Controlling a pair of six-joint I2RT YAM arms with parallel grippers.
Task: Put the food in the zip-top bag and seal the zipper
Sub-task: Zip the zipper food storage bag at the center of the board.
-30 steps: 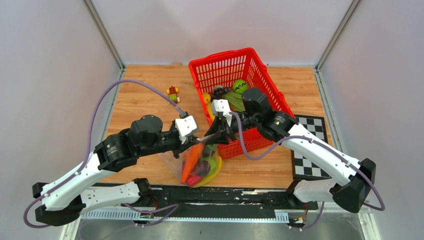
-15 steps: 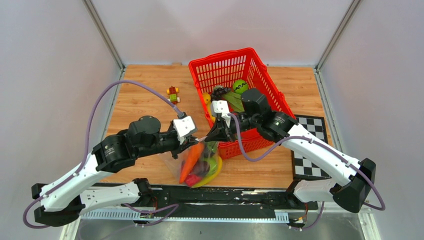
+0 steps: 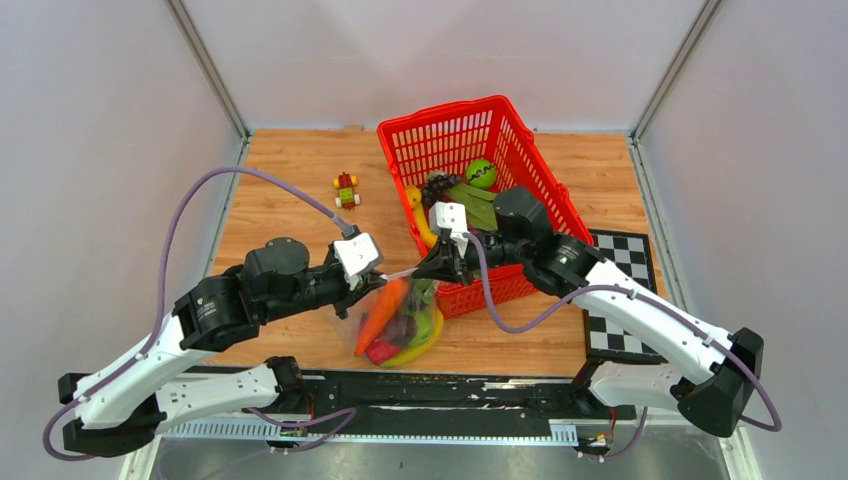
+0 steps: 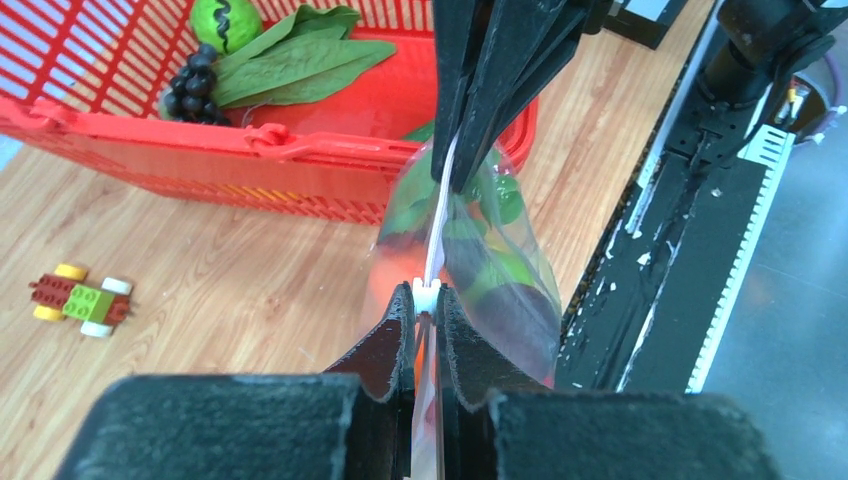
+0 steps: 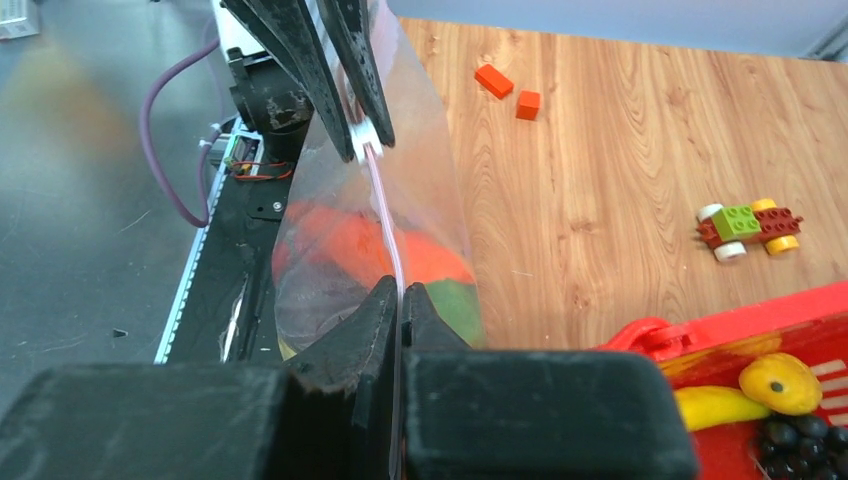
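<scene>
Top external view showed the left gripper (image 3: 378, 284) clenched on one end of the zipper (image 3: 398, 276). This thin pinkish strip was pulled taut across to the right gripper (image 3: 422, 272), whose fingers were pinched tight on its other end. At eleven o'clock from the left gripper lay one knobbly toy block car (image 3: 346, 188). In the right wrist view, two small orange-red bricks (image 5: 493, 80) sat at ten o'clock from that car.

Under the strip hung the zip-top bag (image 3: 346, 320), clear and crinkly, its bottom above the wooden table (image 3: 280, 210). It held one tapered orange carrot (image 3: 380, 315), one red piece (image 3: 378, 352), one curved yellow banana (image 3: 420, 350), and green and purple pieces.

At one o'clock from the bag stood one red mesh basket (image 3: 440, 111). It held one round green watermelon (image 3: 481, 172), one bunch of dark grapes (image 3: 437, 184) and flat green leaves (image 3: 470, 205). Farthest right lay one checkerboard (image 3: 625, 250).
</scene>
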